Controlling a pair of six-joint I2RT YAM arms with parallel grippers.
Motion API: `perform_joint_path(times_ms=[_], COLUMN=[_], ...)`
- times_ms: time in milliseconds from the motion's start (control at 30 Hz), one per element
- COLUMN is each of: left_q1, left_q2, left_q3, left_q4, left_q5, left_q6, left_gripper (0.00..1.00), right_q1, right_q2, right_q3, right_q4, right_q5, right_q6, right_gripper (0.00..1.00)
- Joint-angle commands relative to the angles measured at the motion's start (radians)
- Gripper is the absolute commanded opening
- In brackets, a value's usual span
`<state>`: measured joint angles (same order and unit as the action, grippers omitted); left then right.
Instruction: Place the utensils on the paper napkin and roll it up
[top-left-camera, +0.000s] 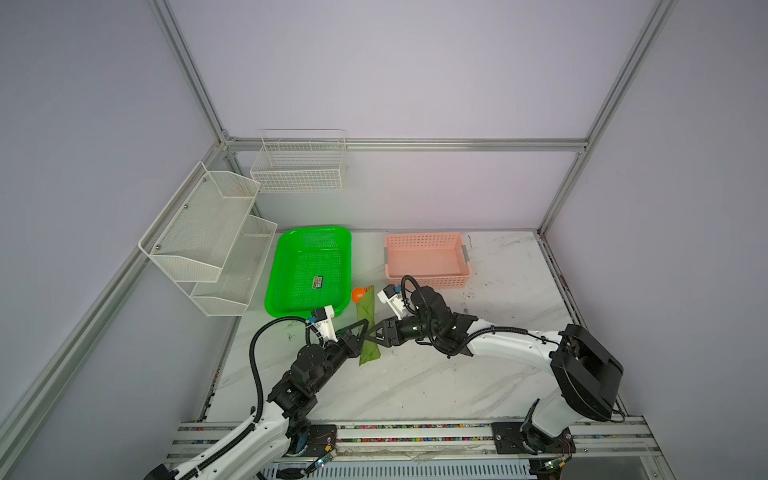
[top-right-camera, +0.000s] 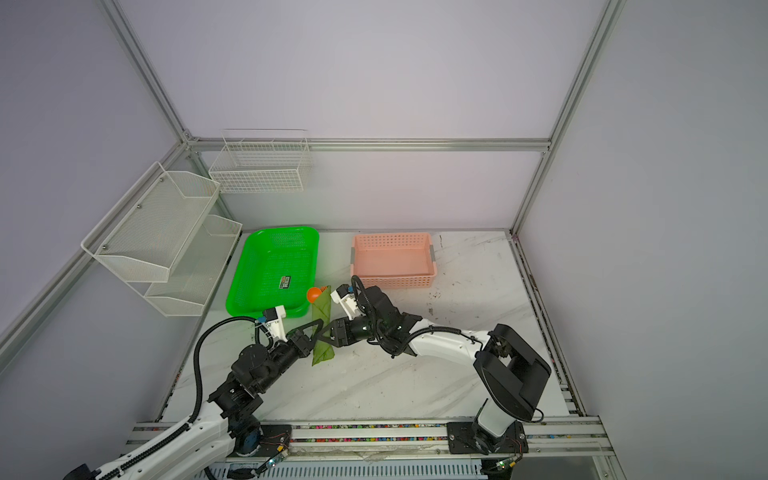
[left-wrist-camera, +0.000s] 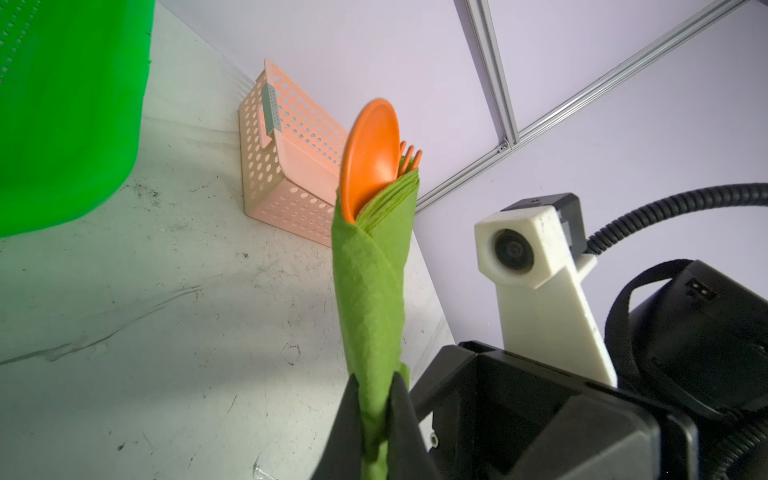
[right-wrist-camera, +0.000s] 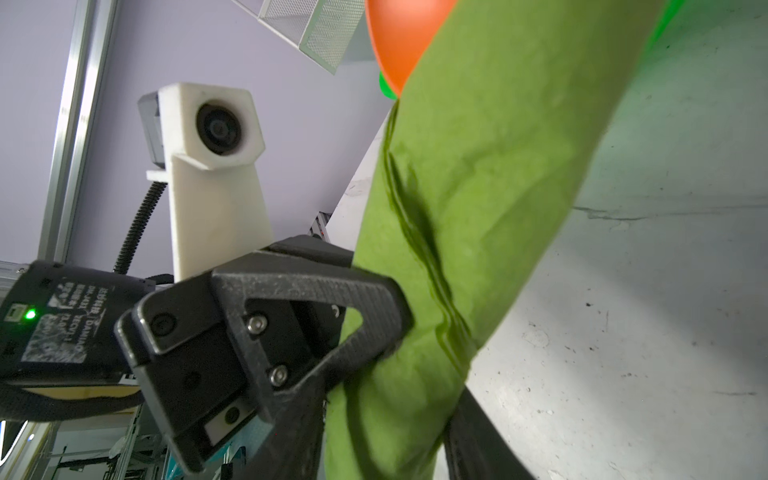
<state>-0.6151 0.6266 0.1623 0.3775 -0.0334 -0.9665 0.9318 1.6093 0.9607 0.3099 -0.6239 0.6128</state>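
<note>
The olive-green paper napkin (top-left-camera: 365, 309) (top-right-camera: 322, 309) is rolled into a narrow tube held up above the table between the tray and the basket. The utensils stick out of its far end: an orange spoon bowl (top-left-camera: 357, 295) (left-wrist-camera: 372, 153) and fork tines (left-wrist-camera: 411, 156); the rest is hidden inside. My left gripper (top-left-camera: 364, 327) (left-wrist-camera: 376, 386) is shut on the roll's lower part from the left. From the right, my right gripper (top-left-camera: 372, 334) (right-wrist-camera: 386, 424) has a finger on each side of the same stretch, not yet closed on the napkin (right-wrist-camera: 478, 187).
A bright green perforated tray (top-left-camera: 274, 270) sits just left of the roll and a pink basket (top-left-camera: 432, 282) behind and to the right. White mesh shelves (top-left-camera: 208, 237) and a wire basket (top-left-camera: 299, 166) hang on the left and back walls. The marble tabletop (top-left-camera: 415, 382) spreads in front.
</note>
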Motion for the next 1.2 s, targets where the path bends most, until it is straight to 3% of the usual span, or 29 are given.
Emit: perform_joint_path(times_ms=[0,367,867,1067,1167], left_q1=[-0.002,-0.003,-0.003,-0.003,-0.003], left_q2=[0.002,0.002,-0.021,-0.058,-0.073], left_q3=[0.076,0.045,0.036,0.035,0.036], left_q4=[0.067,0.146,0.179,0.139,0.123], left_q5=[0.035,0.054,0.094,0.093,0.098], left_q6=[-0.013,-0.036,-0.047,-0.048,-0.047], left_gripper=[0.03,0.03,0.04,0.05,0.12], right_q1=[0.018,0.018,0.018,0.012,0.009], right_q2=[-0.015,0.009,-0.007,-0.055,-0.072], right_q3=[-0.01,-0.035,-0.06,-0.076,-0.078], right_q4=[0.116,0.204,0.271,0.27,0.262], right_q5=[-0.073,-0.092,-0.09,-0.063,-0.054], right_q6=[0.011,0.042,0.077,0.081,0.078], right_gripper=[0.48,0.5,0.15,0.1,0.1])
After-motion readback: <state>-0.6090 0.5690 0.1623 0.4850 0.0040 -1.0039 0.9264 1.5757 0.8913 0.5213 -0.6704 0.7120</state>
